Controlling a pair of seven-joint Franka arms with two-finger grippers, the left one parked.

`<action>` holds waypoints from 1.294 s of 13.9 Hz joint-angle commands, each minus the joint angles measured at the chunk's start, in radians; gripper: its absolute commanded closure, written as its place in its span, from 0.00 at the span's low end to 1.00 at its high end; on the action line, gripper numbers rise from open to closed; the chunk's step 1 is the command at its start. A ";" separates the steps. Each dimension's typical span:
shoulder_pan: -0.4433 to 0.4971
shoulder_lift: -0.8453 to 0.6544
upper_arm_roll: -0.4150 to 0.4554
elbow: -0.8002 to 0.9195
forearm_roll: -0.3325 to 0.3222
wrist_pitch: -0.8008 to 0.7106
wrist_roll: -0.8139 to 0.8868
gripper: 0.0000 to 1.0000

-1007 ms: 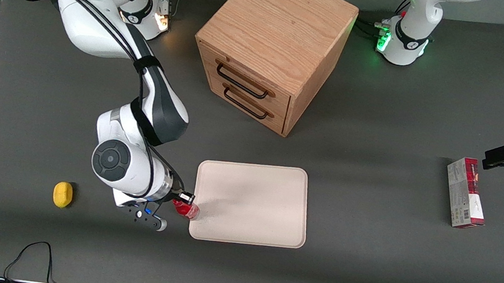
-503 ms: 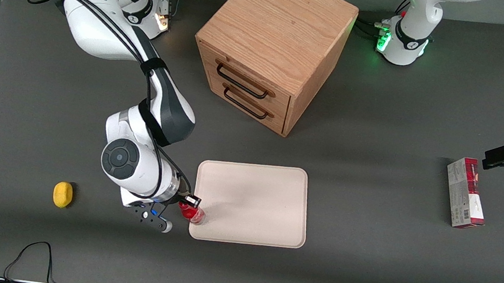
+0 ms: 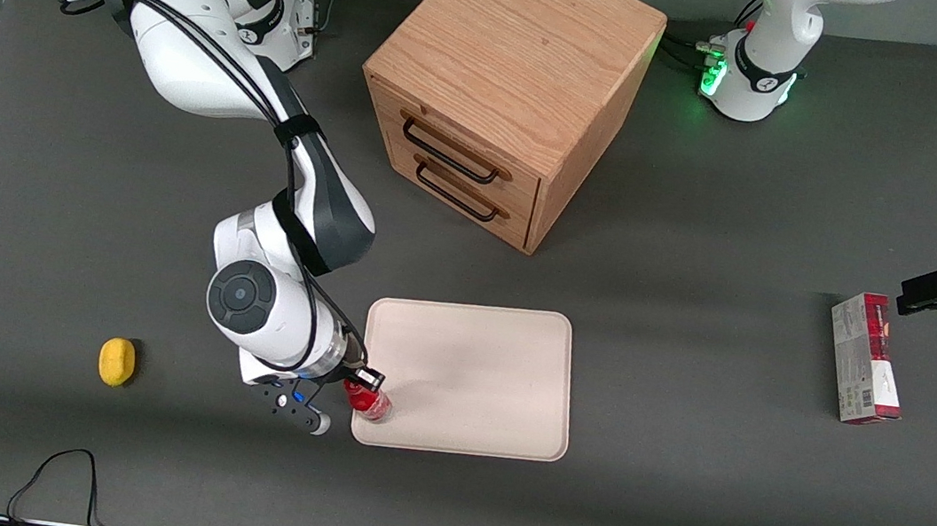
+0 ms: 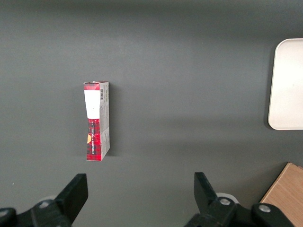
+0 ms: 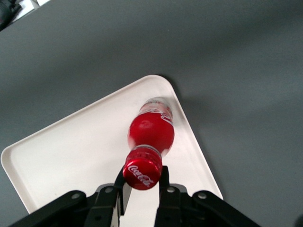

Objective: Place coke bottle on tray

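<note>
While the gripper (image 3: 365, 383) hung over the tray (image 3: 468, 379), at the corner nearest the front camera on the working arm's end, it clamped the bottle (image 3: 370, 400) by the neck; the wrist view showed the fingers (image 5: 163, 182) pinching under a red cap, a red body with white script, and a clear base above the tray's (image 5: 71, 156) corner.

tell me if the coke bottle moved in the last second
Yes. Held in the gripper, the coke bottle has shifted from just off the tray edge to over its corner, toward the parked arm's end.
</note>
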 commanded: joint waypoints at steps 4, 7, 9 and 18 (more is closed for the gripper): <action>0.013 0.022 -0.006 0.044 -0.040 0.031 0.051 0.00; 0.013 0.022 -0.006 0.044 -0.045 0.031 0.052 0.00; 0.015 0.024 -0.004 0.044 -0.055 0.031 0.052 0.00; -0.086 -0.394 -0.003 -0.487 -0.056 -0.080 -0.240 0.00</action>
